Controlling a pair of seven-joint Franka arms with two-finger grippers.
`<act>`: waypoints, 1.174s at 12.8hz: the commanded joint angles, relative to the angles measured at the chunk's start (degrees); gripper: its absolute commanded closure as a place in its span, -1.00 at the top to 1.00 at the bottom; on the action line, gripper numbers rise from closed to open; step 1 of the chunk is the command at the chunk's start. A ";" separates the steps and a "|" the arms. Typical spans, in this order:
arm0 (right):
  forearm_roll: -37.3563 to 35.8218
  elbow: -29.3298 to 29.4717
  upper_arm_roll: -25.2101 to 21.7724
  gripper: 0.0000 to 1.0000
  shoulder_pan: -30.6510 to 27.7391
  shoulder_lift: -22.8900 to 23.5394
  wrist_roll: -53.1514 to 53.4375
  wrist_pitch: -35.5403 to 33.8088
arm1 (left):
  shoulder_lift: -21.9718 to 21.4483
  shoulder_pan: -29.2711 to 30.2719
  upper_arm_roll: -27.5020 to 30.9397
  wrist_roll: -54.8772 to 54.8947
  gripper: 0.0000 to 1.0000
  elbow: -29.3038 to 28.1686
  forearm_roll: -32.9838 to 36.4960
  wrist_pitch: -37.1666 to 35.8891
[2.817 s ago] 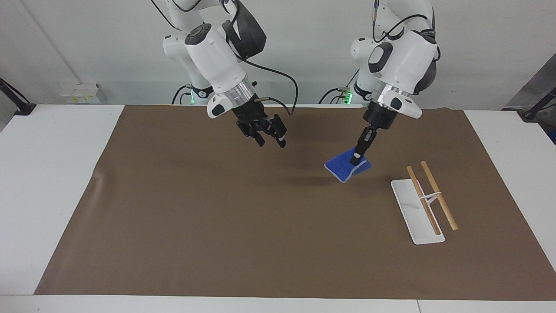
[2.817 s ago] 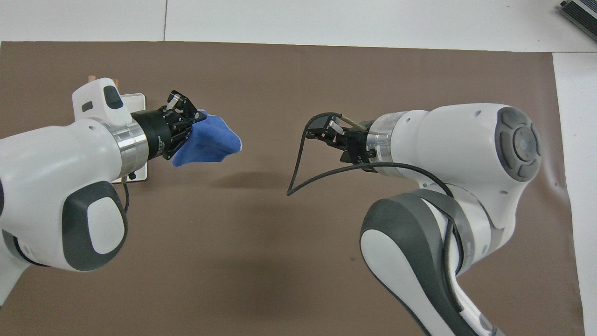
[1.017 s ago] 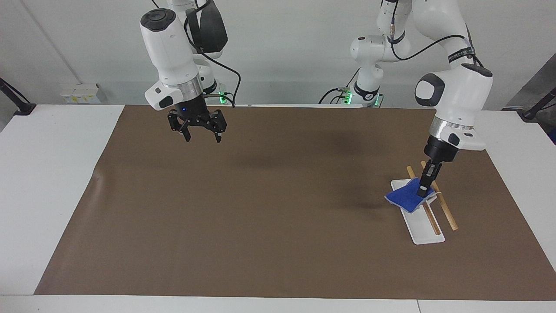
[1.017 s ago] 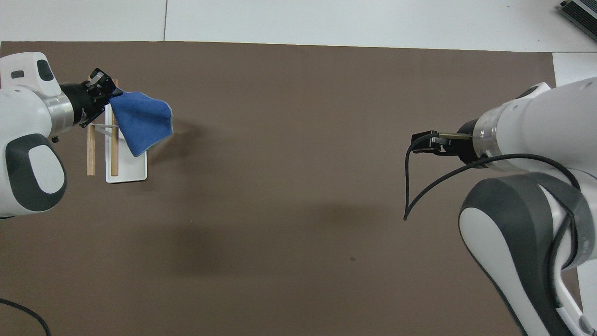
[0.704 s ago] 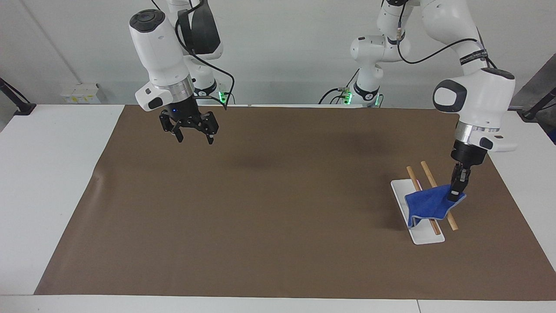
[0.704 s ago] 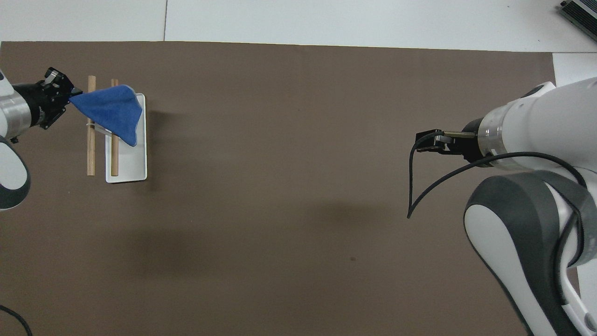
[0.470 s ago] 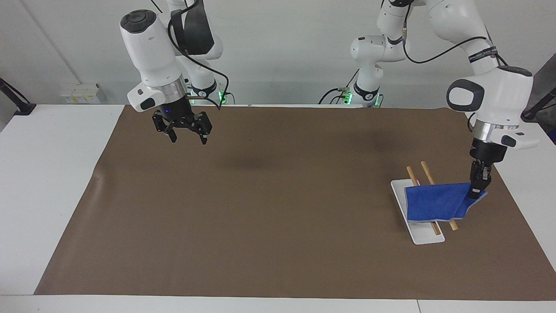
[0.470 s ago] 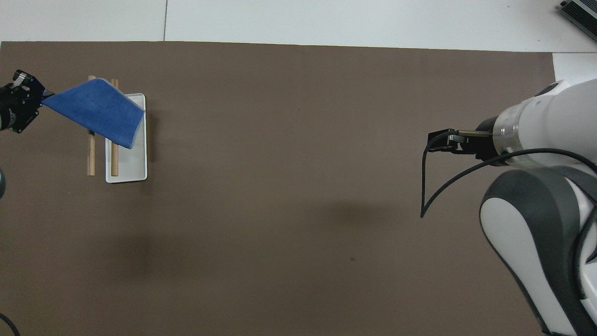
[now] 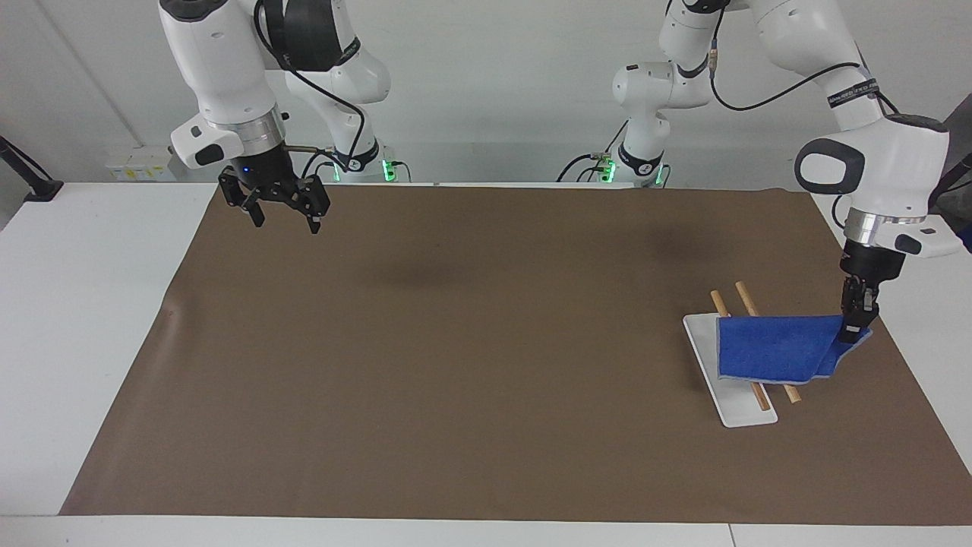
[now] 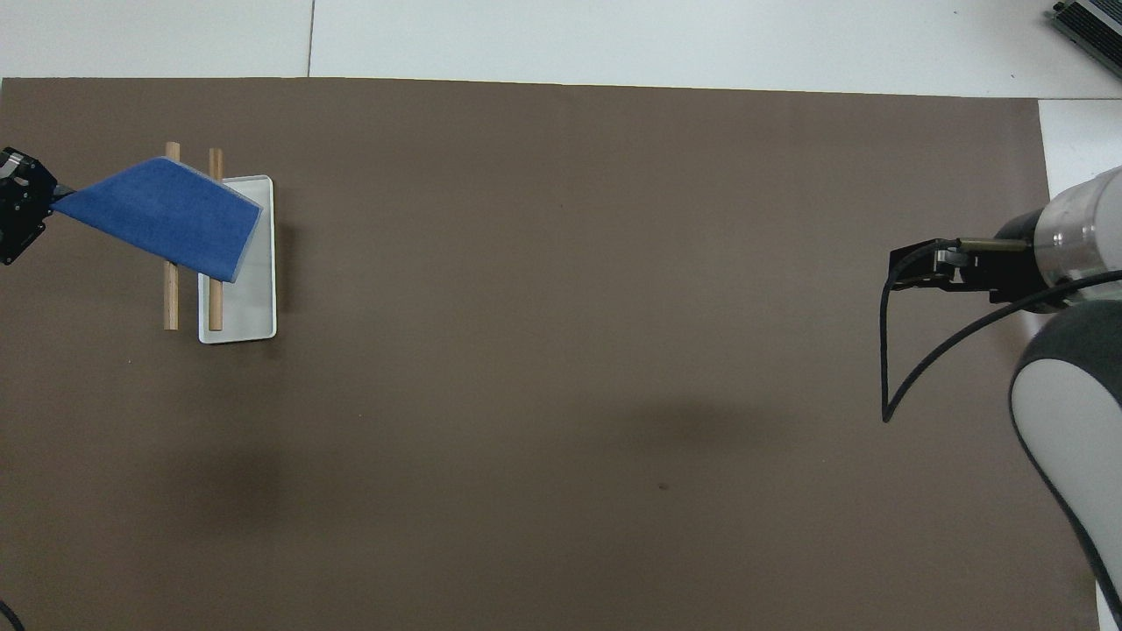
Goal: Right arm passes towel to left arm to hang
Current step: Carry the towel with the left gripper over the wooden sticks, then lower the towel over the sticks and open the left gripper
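Low in the facing frame, a brown mat (image 9: 456, 395) is seen covering most of the white tabletop (image 9: 76, 342). At mid-height, toward the frame edge at the left arm's end, a small towel rack is found: a white rectangular base (image 9: 743, 409) (image 10: 254, 307) carrying two wooden rods (image 9: 790, 393) (image 10: 170, 302) that run side by side along its length.

The blue towel (image 9: 774, 349) (image 10: 162, 215) is spread across both rods and over part of the base, so that the rods' middles are hidden and only their ends are shown. Its pale stitched edge can be made out on the side toward the middle of the mat.

One corner of the towel, out past the rods toward the left arm's end of the tabletop, is pinched in the left hand (image 9: 854, 327) (image 10: 22, 215), whose fingers are closed on the cloth. That hand is pointed steeply down from its wrist, over the mat just beside the rack. In the overhead frame only its tip is shown, at the frame edge.

Higher in the facing frame, in the upper corner at the right arm's end, the right hand (image 9: 281, 216) (image 10: 929, 267) is held over the mat, well apart from the rack. Its fingers are spread and nothing is held between them. A small green light is lit beside it, at the arm's base.
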 commanded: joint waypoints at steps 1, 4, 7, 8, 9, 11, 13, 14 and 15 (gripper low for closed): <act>-2.80 2.83 -1.87 1.00 2.64 0.27 -1.16 -3.60 | -2.91 -0.55 0.26 0.53 -1.00 -5.72 1.13 1.22; -1.75 2.57 -6.11 1.00 6.09 0.19 -1.16 -3.61 | -3.97 -1.08 0.17 1.14 -1.00 -8.11 1.21 1.31; -1.66 1.34 -6.19 1.00 6.26 -0.25 -1.33 -4.22 | -4.85 -1.17 0.17 4.04 -1.00 -10.12 1.22 1.31; -1.58 1.34 -6.19 1.00 6.26 -0.25 -2.12 -4.31 | -5.20 -1.17 0.08 4.74 -1.00 -10.83 1.22 1.31; -1.49 1.34 -6.19 1.00 5.83 -0.17 -3.86 -4.31 | -5.37 -1.17 0.08 5.10 -1.00 -11.27 1.22 1.31; 0.43 1.42 -6.37 1.00 5.56 -0.17 -7.30 -4.31 | -5.55 -1.26 0.08 5.36 -0.85 -11.45 1.22 1.31; 1.15 1.51 -7.24 1.00 5.82 -0.08 -7.66 -4.31 | -5.55 -1.17 0.08 6.76 0.28 -11.36 1.22 1.22; 1.41 1.51 -7.34 1.00 5.91 -0.08 -7.57 -4.40 | -5.55 -1.17 0.17 8.08 0.56 -11.36 1.22 0.96; 1.41 1.51 -7.34 1.00 6.00 0.01 -7.57 -4.75 | -5.55 -1.17 0.17 9.48 0.65 -11.19 1.22 0.52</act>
